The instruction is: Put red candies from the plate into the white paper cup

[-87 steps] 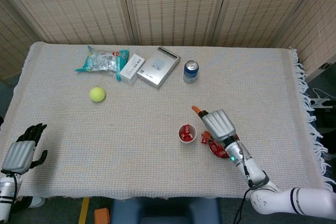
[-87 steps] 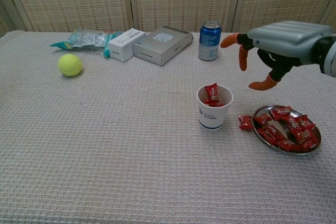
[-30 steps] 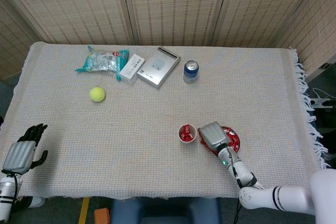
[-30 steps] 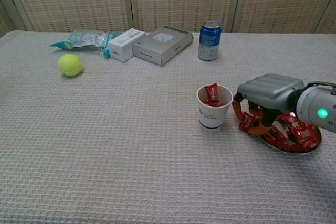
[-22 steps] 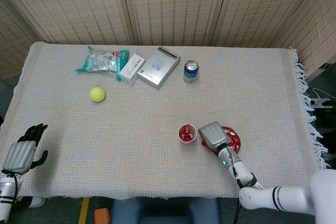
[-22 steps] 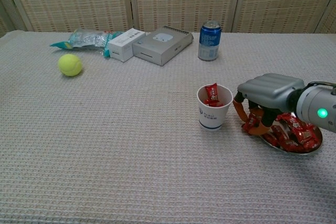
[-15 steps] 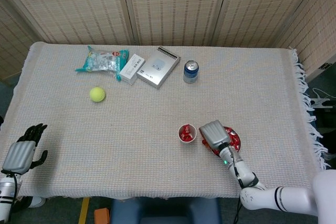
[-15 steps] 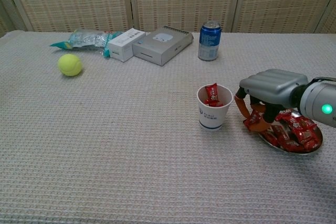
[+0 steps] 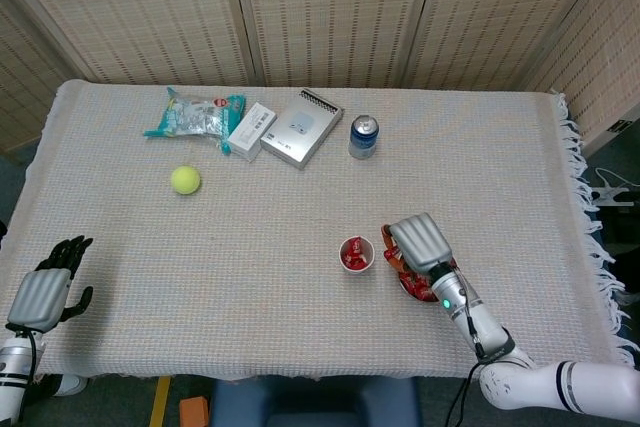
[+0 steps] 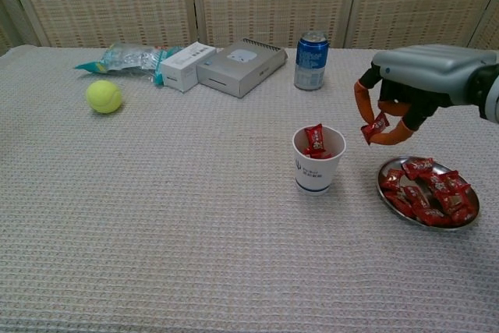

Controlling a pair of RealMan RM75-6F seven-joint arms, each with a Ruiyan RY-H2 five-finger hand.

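Well above plate [image 10: 387,193], right hand [image 10: 413,83] pinching candy [image 10: 375,127].

The candies [image 10: 427,190] are red on a shiny silver plate [image 10: 387,200]. The paper cup [image 10: 318,160] is white. The right hand [image 10: 413,76] is grey with orange fingertips [image 10: 359,101]. The ball [image 10: 104,97] is yellow-green, the can [image 10: 311,61] blue, the bench [image 10: 156,216] cloth beige and woven.

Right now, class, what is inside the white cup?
Red candies sit in the cup, one sticking up above the rim. The cup wall hides how deep the pile goes, so no count is possible.
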